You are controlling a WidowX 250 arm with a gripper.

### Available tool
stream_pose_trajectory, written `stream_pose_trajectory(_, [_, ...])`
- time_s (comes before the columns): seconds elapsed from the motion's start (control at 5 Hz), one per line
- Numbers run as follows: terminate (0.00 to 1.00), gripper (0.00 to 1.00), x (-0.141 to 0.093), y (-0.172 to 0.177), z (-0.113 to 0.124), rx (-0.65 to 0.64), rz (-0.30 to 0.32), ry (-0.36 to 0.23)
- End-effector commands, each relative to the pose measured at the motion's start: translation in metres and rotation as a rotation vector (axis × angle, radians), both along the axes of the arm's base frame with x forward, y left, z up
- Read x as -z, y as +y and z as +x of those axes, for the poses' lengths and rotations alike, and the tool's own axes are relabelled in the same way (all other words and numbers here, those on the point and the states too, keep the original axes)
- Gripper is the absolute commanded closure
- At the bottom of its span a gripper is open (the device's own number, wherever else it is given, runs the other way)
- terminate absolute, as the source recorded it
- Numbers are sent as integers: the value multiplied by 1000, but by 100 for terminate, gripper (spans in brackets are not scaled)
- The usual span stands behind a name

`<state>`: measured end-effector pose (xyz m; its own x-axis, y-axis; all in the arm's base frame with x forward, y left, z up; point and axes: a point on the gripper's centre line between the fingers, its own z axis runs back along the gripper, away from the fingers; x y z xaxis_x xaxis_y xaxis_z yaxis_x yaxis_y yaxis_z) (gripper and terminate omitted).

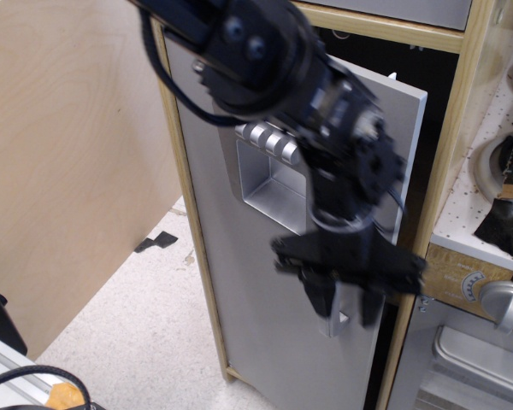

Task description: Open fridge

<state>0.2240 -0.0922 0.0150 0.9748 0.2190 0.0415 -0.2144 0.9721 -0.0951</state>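
Observation:
The fridge is a tall light-wood cabinet with a flat grey door (239,282). The door stands ajar, swung out on its left hinge, with a dark gap (423,188) at its right edge. Its recessed dispenser panel (272,184) shows below the row of buttons. My gripper (346,301) is blurred and points down in front of the silver bar handle (338,321). The handle's lower end shows between the spread fingers (319,301). I cannot tell whether the fingers touch the handle.
A smaller grey oven door (470,367) with a round silver knob (506,304) sits at the lower right. A plywood panel (68,154) stands at the left. Speckled floor (137,325) lies between the panel and the fridge. A white stove top with round burners (509,171) is at the right.

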Motion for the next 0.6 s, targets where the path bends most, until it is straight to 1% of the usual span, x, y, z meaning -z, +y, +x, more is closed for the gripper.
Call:
stream_pose_trajectory(0.0, [0,0,-13,-43,21,213,-43,37])
stream_pose_trajectory(0.2, [0,0,-19,-62,42,349,-42,16])
stream_pose_trajectory(0.4, [0,0,-26,-73,67,480,1,-46])
